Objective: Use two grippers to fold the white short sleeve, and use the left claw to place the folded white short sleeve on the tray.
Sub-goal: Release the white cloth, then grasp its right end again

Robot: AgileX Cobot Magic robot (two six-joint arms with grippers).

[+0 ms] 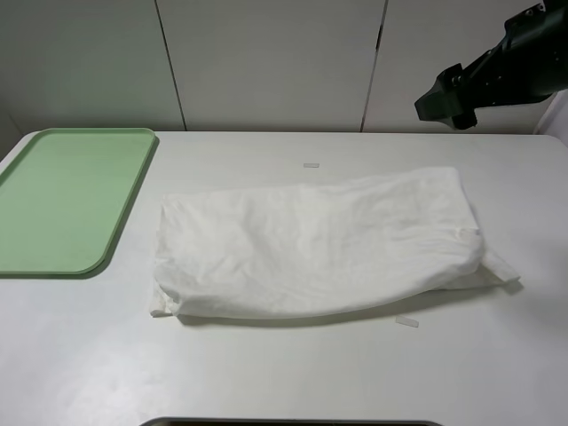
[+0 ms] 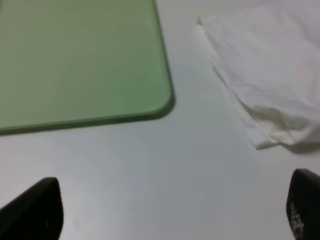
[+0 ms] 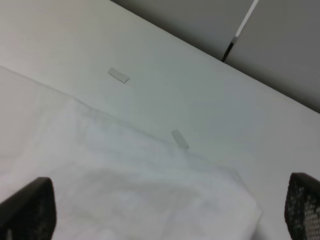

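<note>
On white tabletop (image 1: 266, 373), mid: wrinkled white cotton T-shirt (image 1: 319, 244), folded long.
Bare gap btwn it & flat pale-green plastic tray (image 1: 67, 200) at left; left gripper (image 2: 170, 207), right gripper (image 3: 165, 210) wide, empty.

The right arm (image 1: 493, 75) is black and angular; the right gripper (image 3: 165, 207) has dark fingers (image 3: 304, 205) (one finely dotted).

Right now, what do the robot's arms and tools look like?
The right arm is black, boxy and angular. The left tool and right tool both show dark fingertips; one right pad has a dotted texture.
</note>
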